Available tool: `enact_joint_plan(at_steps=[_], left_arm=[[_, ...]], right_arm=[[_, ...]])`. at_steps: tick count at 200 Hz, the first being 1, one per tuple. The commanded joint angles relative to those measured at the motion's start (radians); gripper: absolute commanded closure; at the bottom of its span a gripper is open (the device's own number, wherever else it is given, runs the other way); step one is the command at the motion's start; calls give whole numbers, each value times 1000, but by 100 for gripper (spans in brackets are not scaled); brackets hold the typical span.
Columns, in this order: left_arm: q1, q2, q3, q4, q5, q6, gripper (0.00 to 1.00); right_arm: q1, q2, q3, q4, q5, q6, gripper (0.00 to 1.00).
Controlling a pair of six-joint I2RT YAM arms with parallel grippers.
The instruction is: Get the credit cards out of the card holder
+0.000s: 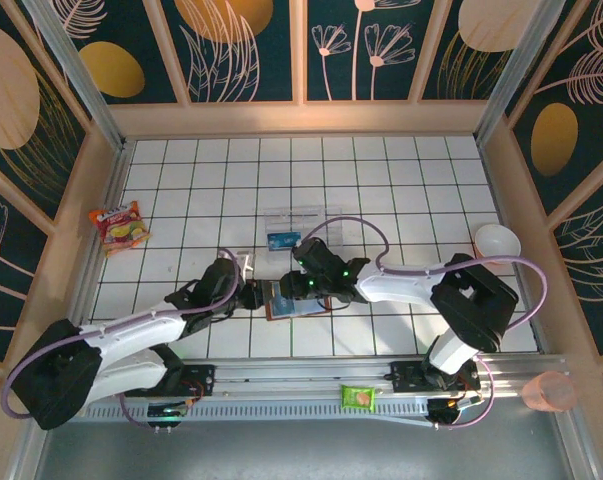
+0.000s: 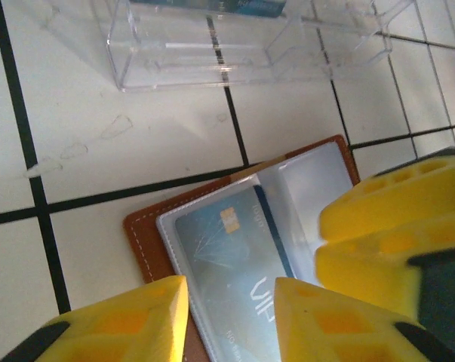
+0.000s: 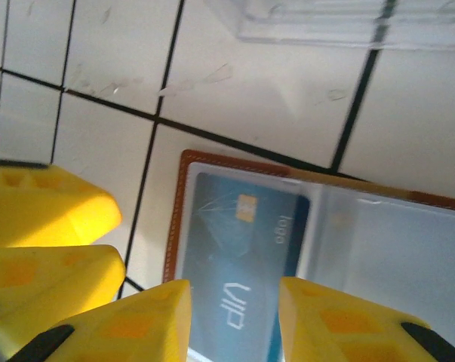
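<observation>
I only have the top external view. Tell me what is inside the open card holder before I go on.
Observer: One blue credit card lies under a clear sleeve in one half of the card holder. It has a gold chip and VIP lettering.
Operator: Check the other half.
Observer: The other sleeve looks empty.
Operator: Report my left fingers.
Observer: The left fingers stand apart. The card shows in the gap between them, and they grip nothing.
</observation>
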Motion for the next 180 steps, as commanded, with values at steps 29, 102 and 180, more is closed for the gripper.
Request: enact_joint_plan(at_steps=[29, 102, 180], left_arm=[[4, -34, -31, -14, -28, -20, 62], [4, -59, -38, -30, -41, -18, 63], [4, -71, -29, -51, -48, -11, 63]], right_arm=[[-4, 54, -11, 49, -60, 11, 64], [-4, 97, -15, 23, -25, 32, 65], [91, 56, 47, -149, 267, 58, 65]])
